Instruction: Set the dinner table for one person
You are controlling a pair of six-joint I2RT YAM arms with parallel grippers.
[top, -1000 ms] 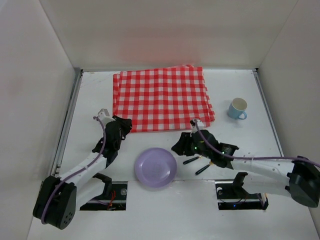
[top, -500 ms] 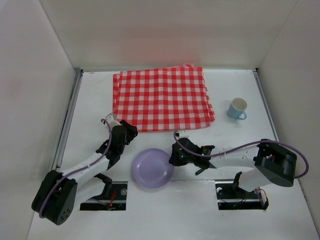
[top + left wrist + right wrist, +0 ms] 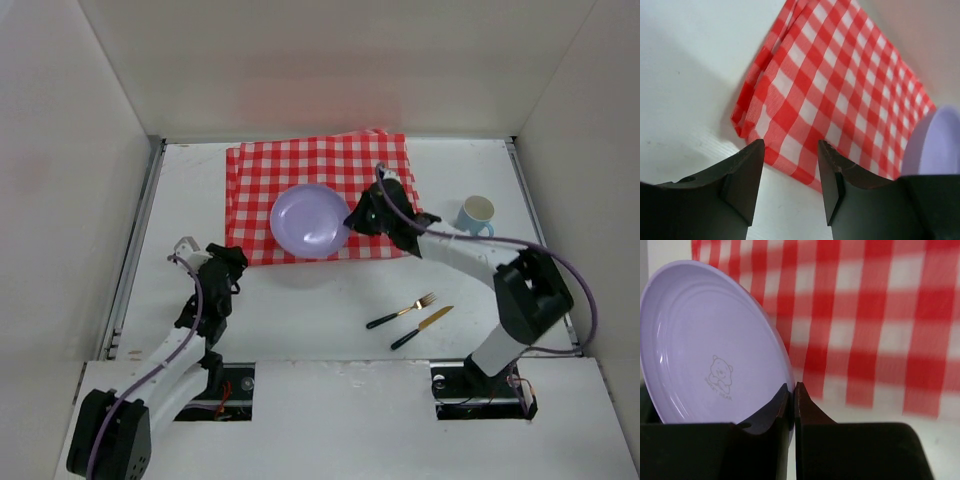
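A lilac plate (image 3: 310, 220) hangs tilted over the red-and-white checked cloth (image 3: 330, 165), pinched by its right rim in my right gripper (image 3: 355, 222). The right wrist view shows the right gripper (image 3: 794, 390) shut on the edge of the plate (image 3: 710, 345), with the cloth (image 3: 880, 315) behind. My left gripper (image 3: 236, 258) hangs above the white dinner table (image 3: 300, 320) at the cloth's near left corner. In its own view the left gripper (image 3: 791, 150) is open and empty, facing the cloth (image 3: 830, 85), with the plate (image 3: 935, 140) at the right.
A fork (image 3: 400, 312) and a knife (image 3: 420, 327) with black handles lie side by side on the table, near the front right. A light blue cup (image 3: 476, 216) stands right of the cloth. White walls enclose the table.
My right gripper shut on the plate at the table's front and carried it back over the cloth. My left gripper drew back to the left and opened somewhat.
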